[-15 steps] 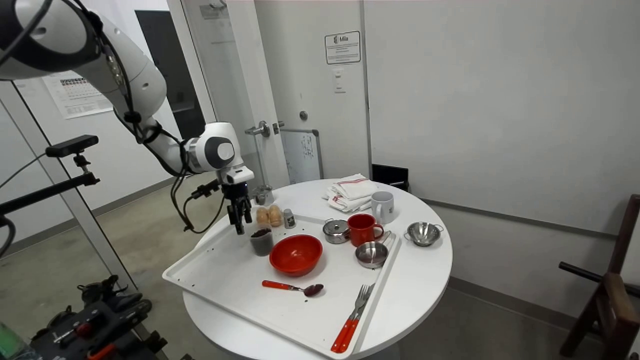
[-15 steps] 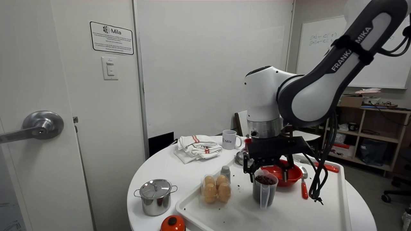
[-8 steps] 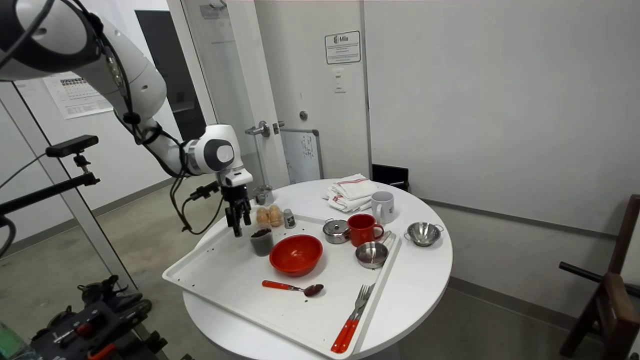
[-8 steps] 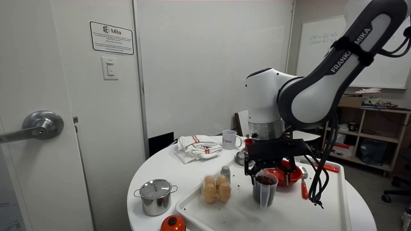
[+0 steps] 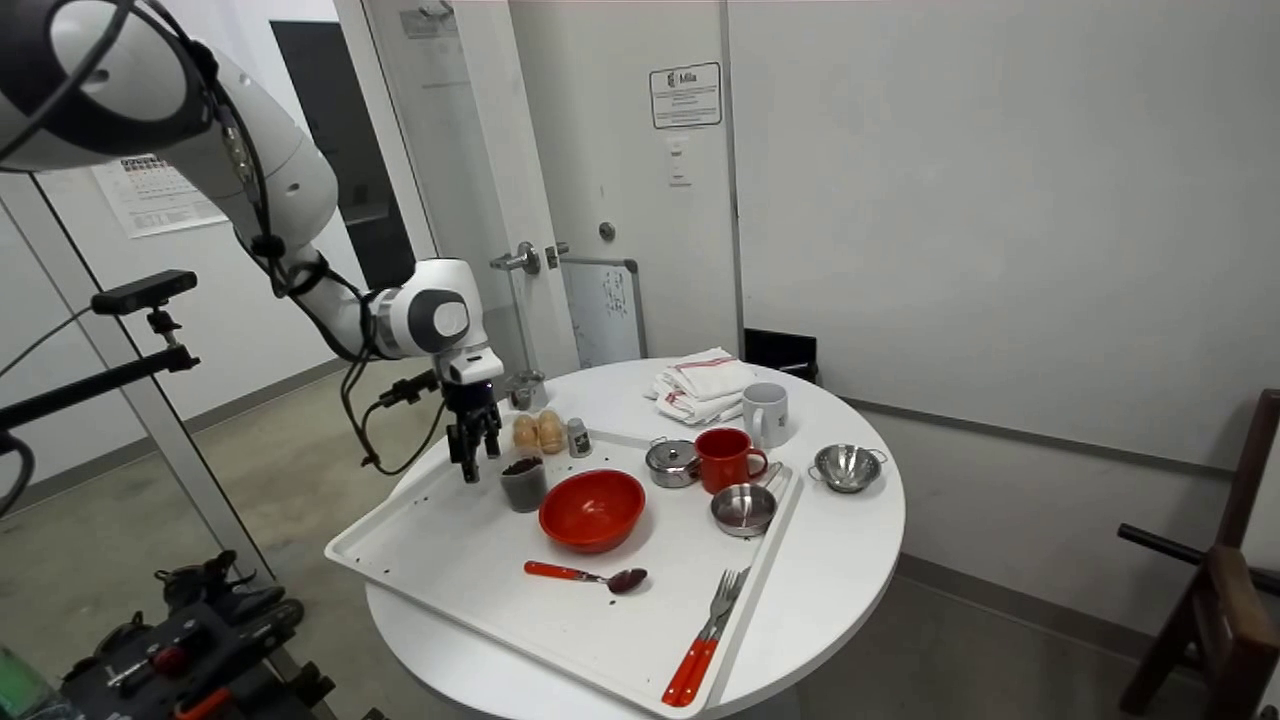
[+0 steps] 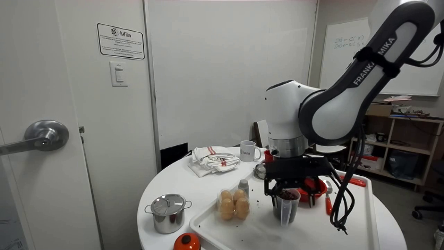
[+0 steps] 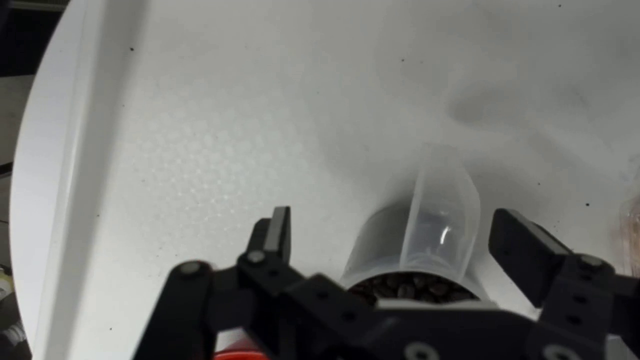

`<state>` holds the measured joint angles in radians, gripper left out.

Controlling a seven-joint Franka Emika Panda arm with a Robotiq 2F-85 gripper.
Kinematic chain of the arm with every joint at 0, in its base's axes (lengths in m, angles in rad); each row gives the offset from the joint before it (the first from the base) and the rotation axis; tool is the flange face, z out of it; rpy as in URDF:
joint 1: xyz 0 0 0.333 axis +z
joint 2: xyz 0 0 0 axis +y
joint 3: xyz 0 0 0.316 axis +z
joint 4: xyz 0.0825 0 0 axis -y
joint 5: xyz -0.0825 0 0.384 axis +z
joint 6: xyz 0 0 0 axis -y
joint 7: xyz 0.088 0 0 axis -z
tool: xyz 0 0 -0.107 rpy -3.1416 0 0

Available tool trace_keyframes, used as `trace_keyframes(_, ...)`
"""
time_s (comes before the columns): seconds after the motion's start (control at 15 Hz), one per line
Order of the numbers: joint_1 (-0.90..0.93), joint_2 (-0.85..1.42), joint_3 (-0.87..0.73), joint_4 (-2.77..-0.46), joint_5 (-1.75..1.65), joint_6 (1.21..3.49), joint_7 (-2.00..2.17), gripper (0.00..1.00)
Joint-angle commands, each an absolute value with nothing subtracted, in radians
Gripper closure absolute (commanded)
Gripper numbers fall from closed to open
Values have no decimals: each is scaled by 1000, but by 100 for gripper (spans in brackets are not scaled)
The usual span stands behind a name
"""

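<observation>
Translucent plastic forms one measuring cup (image 7: 380, 245), upright on one white tray (image 5: 450, 560) and holding dark beans (image 7: 410, 288) too many to count. One pincer (image 7: 397, 242) hangs over it, its two jaws spread wide, with the cup's single handle (image 7: 445, 215) between them in the wrist view; whether they touch the cup I cannot tell. Just beside the cup sits one red bowl (image 5: 592, 512). Three pieces of cutlery have red handles: one spoon (image 5: 560, 571) near the bowl, one fork (image 5: 684, 672) and one knife (image 5: 705, 660) side by side along the tray's rim. Four eggs (image 6: 227, 209) show in one clear carton (image 6: 233, 203), one grey shaker (image 6: 244, 187) just beside it. One red mug (image 5: 722, 462) and one pale grey mug (image 5: 764, 412) stand close together. One small lidded pot (image 5: 671, 464) is by the red mug, one larger lidded pot (image 6: 168, 214) on the white worktop (image 5: 830, 570). Near the mugs are one steel pan (image 5: 743, 510), one colander (image 5: 848, 468) and one pile of towels (image 5: 703, 387).
</observation>
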<state>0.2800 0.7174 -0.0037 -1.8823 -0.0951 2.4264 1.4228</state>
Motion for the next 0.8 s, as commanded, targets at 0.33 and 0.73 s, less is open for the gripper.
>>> trace_keyframes(0.33,302,781,-22,-1836,-47,2479,1459,47)
trace_keyframes(0.73,301,786,-20,-1825,-44,2463,1453,80)
